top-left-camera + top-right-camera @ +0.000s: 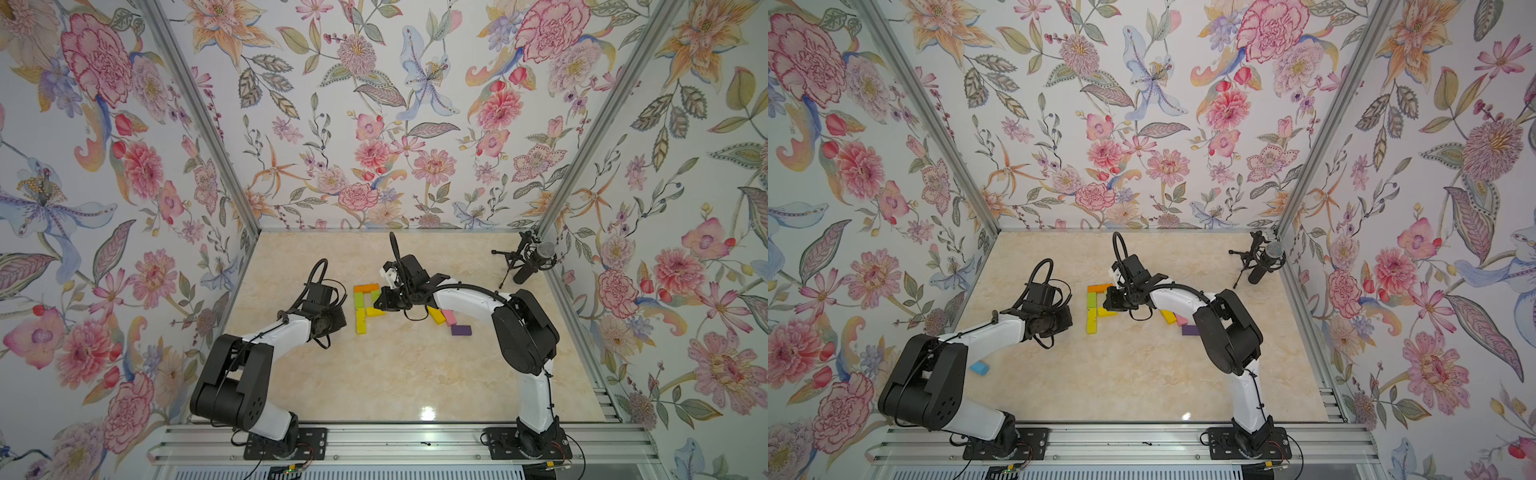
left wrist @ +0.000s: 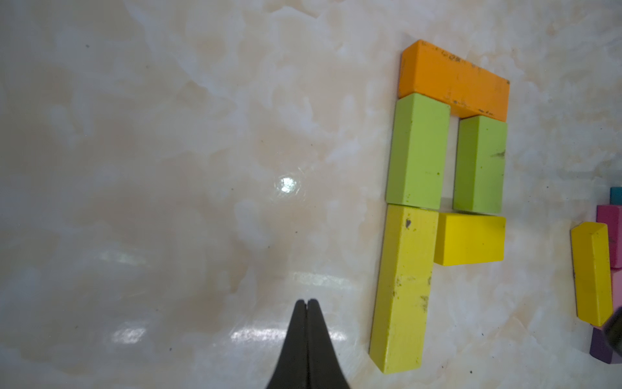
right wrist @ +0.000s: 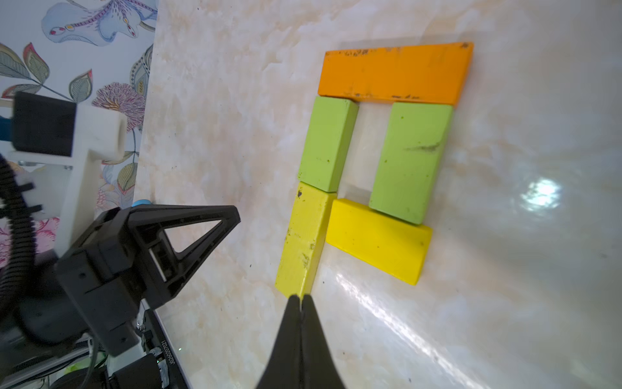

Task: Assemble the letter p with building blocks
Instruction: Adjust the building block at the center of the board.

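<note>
The building blocks lie flat as a letter P in the middle of the table: an orange top bar (image 2: 454, 80), two lime green uprights (image 2: 417, 151) (image 2: 479, 165), a short yellow bar (image 2: 469, 239) and a long yellow stem (image 2: 402, 286). In both top views the P (image 1: 360, 321) (image 1: 1091, 322) sits between the arms. My left gripper (image 2: 306, 301) is shut and empty, off to the stem's side. My right gripper (image 3: 301, 297) is shut and empty, its tips near the stem's (image 3: 304, 239) lower end.
Spare yellow (image 1: 436, 315), pink (image 1: 449, 317) and purple (image 1: 461, 330) blocks lie right of the P, under the right arm. A blue block (image 1: 979, 368) lies by the left arm's elbow. A microphone on a stand (image 1: 528, 262) occupies the back right corner. Flowered walls enclose the table.
</note>
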